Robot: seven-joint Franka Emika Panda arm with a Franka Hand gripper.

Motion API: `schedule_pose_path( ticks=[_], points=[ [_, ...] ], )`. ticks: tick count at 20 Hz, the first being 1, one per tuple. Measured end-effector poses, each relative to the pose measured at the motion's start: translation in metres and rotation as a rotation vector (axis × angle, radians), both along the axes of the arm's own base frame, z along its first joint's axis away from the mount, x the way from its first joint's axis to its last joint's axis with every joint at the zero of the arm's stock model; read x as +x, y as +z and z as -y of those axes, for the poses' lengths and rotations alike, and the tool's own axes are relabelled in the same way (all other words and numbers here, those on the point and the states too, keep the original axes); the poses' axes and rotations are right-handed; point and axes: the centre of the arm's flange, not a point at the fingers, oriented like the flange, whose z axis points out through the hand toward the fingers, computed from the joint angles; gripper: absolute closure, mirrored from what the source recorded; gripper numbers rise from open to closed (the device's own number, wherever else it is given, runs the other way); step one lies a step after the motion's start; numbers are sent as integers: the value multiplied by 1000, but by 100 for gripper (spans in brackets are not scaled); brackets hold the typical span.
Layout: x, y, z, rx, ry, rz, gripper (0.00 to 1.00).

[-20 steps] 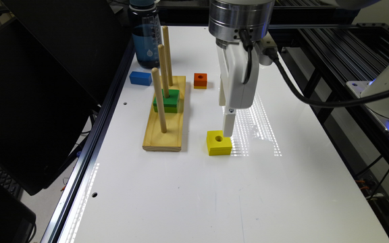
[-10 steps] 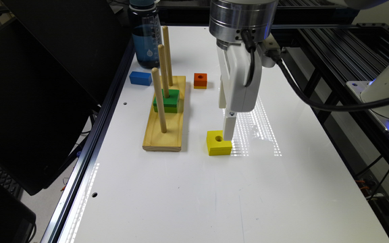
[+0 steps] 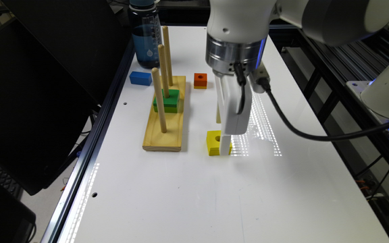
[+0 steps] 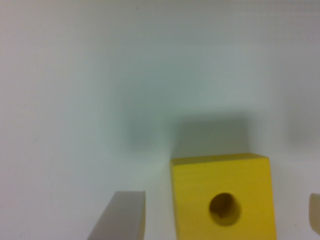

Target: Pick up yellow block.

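Around yellow block (image 3: 214,141): bare white surface (image 3: 187,202) on the near side and toward the exterior view's right.
Jaws: spread, one finger (image 4: 120,215) apart from the block; the far finger seems barely clear.
Obstacle: peg board (image 3: 164,118) with upright pegs, beside the block toward the exterior view's left.

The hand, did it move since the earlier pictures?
Yes. The hand came down: its tip, earlier above the yellow block, now sits level with it, at its side nearer the exterior view's right.
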Motion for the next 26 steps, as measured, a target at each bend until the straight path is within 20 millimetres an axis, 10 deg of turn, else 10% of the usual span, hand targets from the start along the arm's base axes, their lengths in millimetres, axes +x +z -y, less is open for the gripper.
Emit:
schedule_pose_path(
  ticks=[26],
  points=[
    [1,-26,-7,-22,-10,2,0]
  ],
)
